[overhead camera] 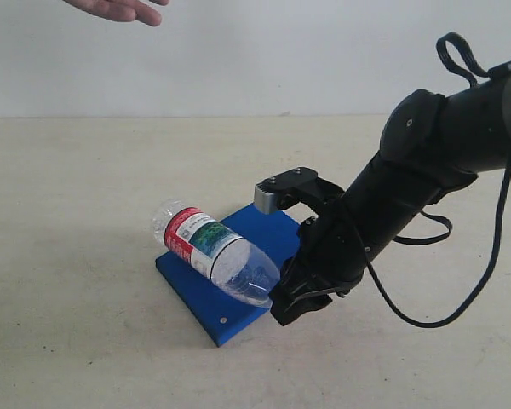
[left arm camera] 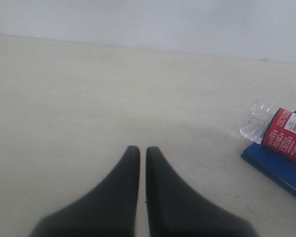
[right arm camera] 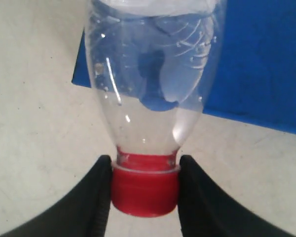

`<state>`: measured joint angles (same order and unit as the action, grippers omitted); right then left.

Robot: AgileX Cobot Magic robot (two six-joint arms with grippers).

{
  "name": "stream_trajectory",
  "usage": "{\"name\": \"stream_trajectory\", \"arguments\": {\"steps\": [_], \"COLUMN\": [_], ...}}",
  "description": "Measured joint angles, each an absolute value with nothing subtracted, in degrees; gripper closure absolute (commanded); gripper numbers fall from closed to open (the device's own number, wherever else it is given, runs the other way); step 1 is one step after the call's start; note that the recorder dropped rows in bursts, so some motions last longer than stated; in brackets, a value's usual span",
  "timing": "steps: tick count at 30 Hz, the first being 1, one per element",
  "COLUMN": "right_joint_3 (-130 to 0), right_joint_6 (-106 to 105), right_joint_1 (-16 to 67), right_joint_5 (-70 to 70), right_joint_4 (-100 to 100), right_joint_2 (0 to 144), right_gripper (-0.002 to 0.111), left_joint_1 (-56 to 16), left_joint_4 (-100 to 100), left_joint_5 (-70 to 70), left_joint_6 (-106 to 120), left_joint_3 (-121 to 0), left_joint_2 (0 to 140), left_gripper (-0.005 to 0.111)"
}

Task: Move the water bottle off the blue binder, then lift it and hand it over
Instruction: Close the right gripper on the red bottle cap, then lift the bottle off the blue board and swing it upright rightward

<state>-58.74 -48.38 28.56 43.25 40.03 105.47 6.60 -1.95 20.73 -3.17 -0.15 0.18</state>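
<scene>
**Red cap pinched, bottle not yet clear of the binder**

Red plastic is all that the grip rests on. The right fingers (right arm camera: 101,187) are closed on the cap (right arm camera: 144,190) of the water bottle (overhead camera: 211,247), one on each side, and touch nothing of the clear body. The bottle lies slanted across the blue binder (overhead camera: 272,234). Its base juts past the binder's far edge, and its neck reaches out over the near edge, above bare worktop (overhead camera: 85,324). Whether the body rests on the cover or hangs just above it cannot be told. The left fingers (left arm camera: 130,168) are drawn together with only a slit between them, hold nothing, and hover high over the worktop well apart from the bottle. An open human hand (overhead camera: 119,8) waits at the far edge of the exterior view.

The main risk seems to be the hold itself. A smooth, round cap gripped at the very end leaves the whole length of the bottle as a lever, so it may swing down or twist between the pads once lifted. A quick move could let it slip out. If the body touches the cover, dragging it sideways may pull the light binder along instead of clearing it. The waiting hand is far off, so a long carry would give any droop time to grow.
</scene>
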Motion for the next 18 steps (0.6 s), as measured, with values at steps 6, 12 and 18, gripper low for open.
{"name": "stream_trajectory", "arguments": {"steps": [6,12,18], "right_joint_3": [-58.74,-58.74,-58.74], "right_joint_6": [-44.72,-25.48,-3.68], "right_joint_1": [28.56,28.56,28.56], "right_joint_5": [40.34,34.48,34.93], "right_joint_4": [33.23,12.72,-11.14], "right_joint_2": [102.54,97.95,95.95], "right_gripper": [0.108,0.108,0.108], "left_joint_1": [6.60,6.60,6.60], "left_joint_4": [-1.95,-1.95,-1.95], "left_joint_5": [20.73,20.73,20.73], "left_joint_6": [-3.17,-3.17,-3.17], "left_joint_3": [-0.15,-0.15,-0.15], "left_joint_2": [0.18,0.18,0.18], "left_gripper": [0.102,0.102,0.102]}}
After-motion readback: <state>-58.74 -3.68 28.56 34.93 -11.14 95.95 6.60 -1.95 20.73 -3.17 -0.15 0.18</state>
